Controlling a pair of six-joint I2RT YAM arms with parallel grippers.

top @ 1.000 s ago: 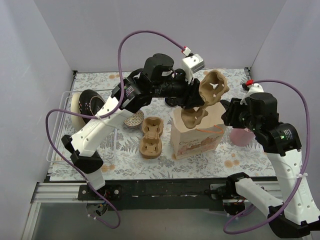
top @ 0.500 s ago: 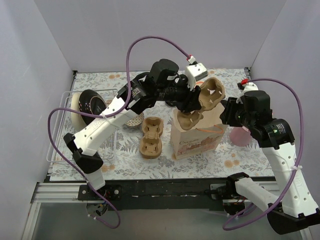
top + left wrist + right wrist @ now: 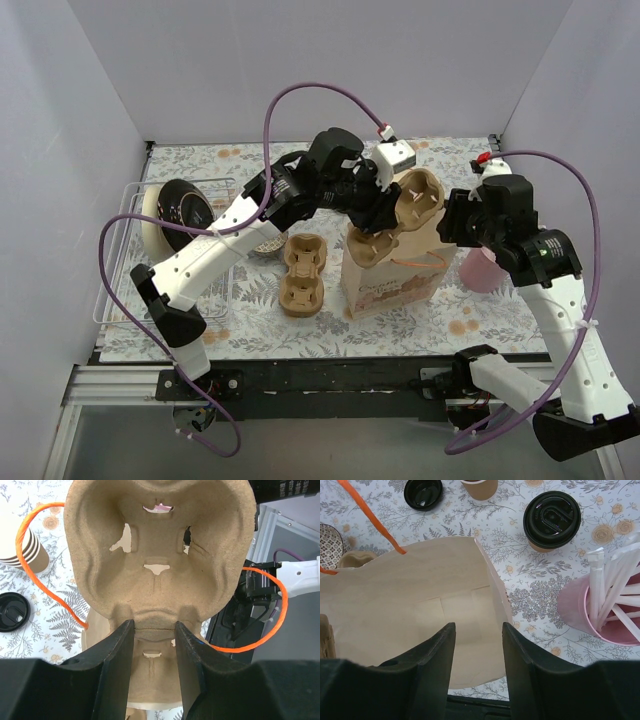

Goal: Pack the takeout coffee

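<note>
The takeout coffee (image 3: 551, 519), a tan paper cup with a black lid, stands on the table beyond the paper bag (image 3: 420, 595) in the right wrist view; I cannot find it in the top view. My left gripper (image 3: 154, 625) is shut on the middle rib of a brown pulp cup carrier (image 3: 160, 545). The carrier (image 3: 415, 200) hangs tilted, its lower end still above the mouth of the bag (image 3: 395, 280). My right gripper (image 3: 477, 627) is open above the bag's right side, with nothing between its fingers.
A second pulp carrier (image 3: 303, 272) lies left of the bag. A pink cup of straws (image 3: 610, 605) stands to the bag's right. A loose black lid (image 3: 423, 491) and stacked lidless cups (image 3: 20, 550) sit behind the bag. A wire rack (image 3: 130, 250) holds a dish at the left.
The left arm has lowered the carrier from above the bag toward the bag's mouth. The right gripper has shifted a little left and back at the bag's right edge.
</note>
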